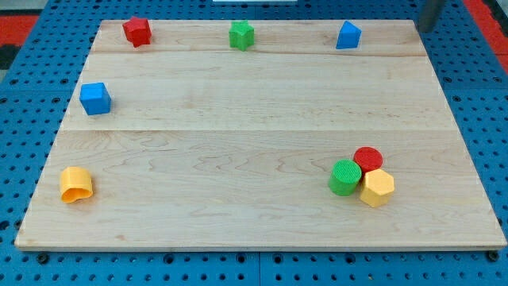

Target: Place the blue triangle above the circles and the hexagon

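The blue triangle (348, 36) sits near the top edge of the wooden board (254, 119), right of centre. The green circle (344, 176), the red circle (368, 157) and the yellow hexagon (378, 188) are clustered together, touching, at the lower right. The triangle is far above this cluster and slightly to its left. My tip (421, 28) shows at the view's top right, at the board's top right corner, to the right of the blue triangle and apart from it.
A red block (136, 32) sits at the top left and a green block (241, 35) at the top centre. A blue cube (95, 98) lies at the left edge. An orange block (76, 185) lies at the lower left.
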Robot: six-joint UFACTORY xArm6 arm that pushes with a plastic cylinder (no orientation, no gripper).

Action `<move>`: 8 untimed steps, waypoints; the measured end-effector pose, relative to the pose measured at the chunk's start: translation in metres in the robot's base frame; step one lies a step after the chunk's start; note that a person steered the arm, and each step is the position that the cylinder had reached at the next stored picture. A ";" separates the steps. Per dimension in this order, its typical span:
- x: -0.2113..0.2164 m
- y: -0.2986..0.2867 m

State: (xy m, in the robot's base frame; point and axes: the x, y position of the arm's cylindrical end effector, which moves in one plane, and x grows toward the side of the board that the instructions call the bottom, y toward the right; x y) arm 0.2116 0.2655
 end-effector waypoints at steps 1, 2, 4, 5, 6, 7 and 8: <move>0.001 -0.088; 0.031 -0.118; 0.033 -0.120; 0.039 -0.135; 0.038 -0.158; 0.018 -0.193; 0.066 -0.186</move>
State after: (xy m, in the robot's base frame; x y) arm 0.2773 0.0795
